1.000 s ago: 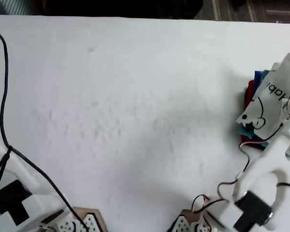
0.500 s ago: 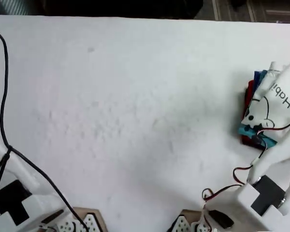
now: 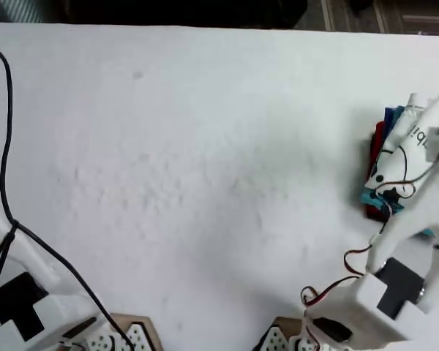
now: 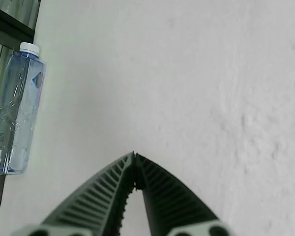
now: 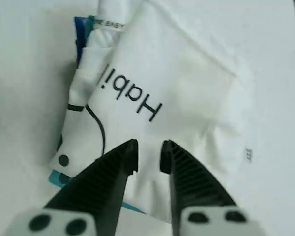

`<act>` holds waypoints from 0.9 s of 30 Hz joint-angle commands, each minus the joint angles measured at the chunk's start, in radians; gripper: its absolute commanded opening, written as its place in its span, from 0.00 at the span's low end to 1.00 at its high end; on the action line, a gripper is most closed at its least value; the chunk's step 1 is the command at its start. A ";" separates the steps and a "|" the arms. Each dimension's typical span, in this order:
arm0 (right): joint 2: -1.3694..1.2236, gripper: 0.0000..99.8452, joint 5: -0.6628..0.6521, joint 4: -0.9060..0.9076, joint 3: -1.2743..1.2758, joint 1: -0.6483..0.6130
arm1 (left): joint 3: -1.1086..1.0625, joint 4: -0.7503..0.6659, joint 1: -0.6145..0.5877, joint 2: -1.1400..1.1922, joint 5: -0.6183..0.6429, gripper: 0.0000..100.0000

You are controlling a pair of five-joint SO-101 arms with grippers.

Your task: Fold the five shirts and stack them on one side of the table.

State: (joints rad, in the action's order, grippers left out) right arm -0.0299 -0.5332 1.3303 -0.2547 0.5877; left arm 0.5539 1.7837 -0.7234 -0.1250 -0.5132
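Mostly soft cloth set against hard moulded plastic. Underneath, a wide white table, matte and faintly pebbled. At the table's edge on the right arm's side, a small stack of folded cloth shirts, squarish and slightly uneven. On top of the stack, a white shirt with black lettering and a thin black line drawing, gently creased, one rolled hem along its far side. Below it in the stack, narrow edges of blue, teal and dark red fabric poking out. Just beside the stack, nearer the arms' bases, the right arm: blocky white plastic segments, a black motor housing, thin red and black wires looping loosely, the forearm leaning over the stack. Directly above the white shirt, the right gripper, two dark ribbed wedge-shaped fingers parted by a narrow gap, nothing pinched between them; contact with the cloth impossible to judge. Well apart from the stack, across the table, the left arm, folded low, a black cable curving past it. Left gripper pressed fully together, ribbed tips meeting above bare table. Near that gripper, a clear plastic bottle with a white cap, lying along the table's edge; its place relative to the stack not possible to tell.
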 commanded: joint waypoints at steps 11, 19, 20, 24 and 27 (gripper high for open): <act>-0.130 0.02 0.101 -0.455 -0.023 0.047 | 0.003 -0.012 -0.012 -0.031 -0.005 0.03; -0.104 0.22 0.196 -0.334 -0.089 -0.077 | 0.003 -0.011 -0.012 -0.025 -0.005 0.03; -0.104 0.24 0.218 -0.331 -0.092 -0.087 | 0.003 -0.011 -0.012 -0.025 -0.005 0.03; -0.122 0.25 0.245 -0.329 -0.089 -0.104 | 0.003 -0.011 -0.012 -0.025 -0.005 0.03; -0.173 0.25 0.259 -0.331 -0.106 -0.101 | 0.003 -0.011 -0.012 -0.025 -0.006 0.03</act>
State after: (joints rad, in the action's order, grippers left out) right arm -0.1880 -0.2846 0.9958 -0.3115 0.4910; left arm 0.5539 1.7837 -0.7265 -0.1250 -0.5132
